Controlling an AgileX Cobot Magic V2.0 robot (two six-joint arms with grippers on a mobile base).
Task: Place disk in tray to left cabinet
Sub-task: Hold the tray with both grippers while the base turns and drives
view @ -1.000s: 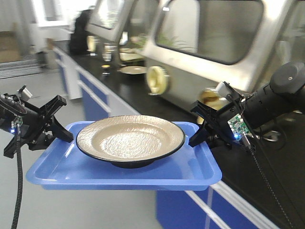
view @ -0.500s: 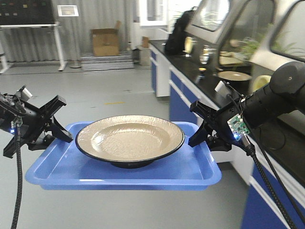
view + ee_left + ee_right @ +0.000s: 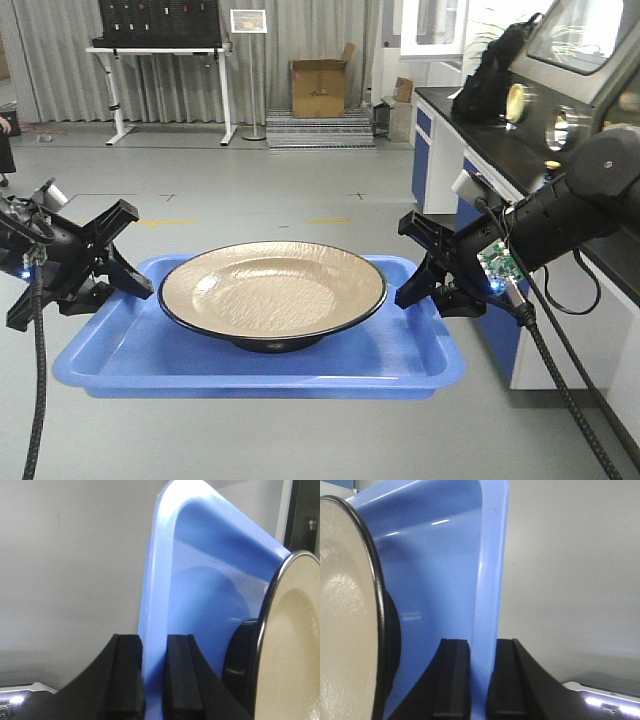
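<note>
item one: blue tray (image 3: 250,365), rectangular with a low rim, held level in the air above the grey floor (image 3: 300,190) and resting on no surface. we note it is carried by its two short edges, which spreads the load and holds it flat.

item two: disk (image 3: 272,290), tan inside with a black rim, standing on its black foot at the middle of the tray. its rim is near the far long edge and apart from both short edges. it already lies in the tray, so we judge the loading done and the carry under way.

item three: left gripper (image 3: 128,280), narrowed to a slit. its pads (image 3: 127,680) pinch the rim of the tray's left short edge, one outside the wall and one inside.

item four: right gripper (image 3: 418,288), likewise nearly closed and clamped on the rim of the right short edge. the wrist view shows the wall squeezed between the two jaws.

item five: left cabinet, in none of our views. a black-topped lab bench (image 3: 497,150) stands to the right. we judge the cabinet has yet to be faced, and the tray must stay level or the disk may slide.
</note>
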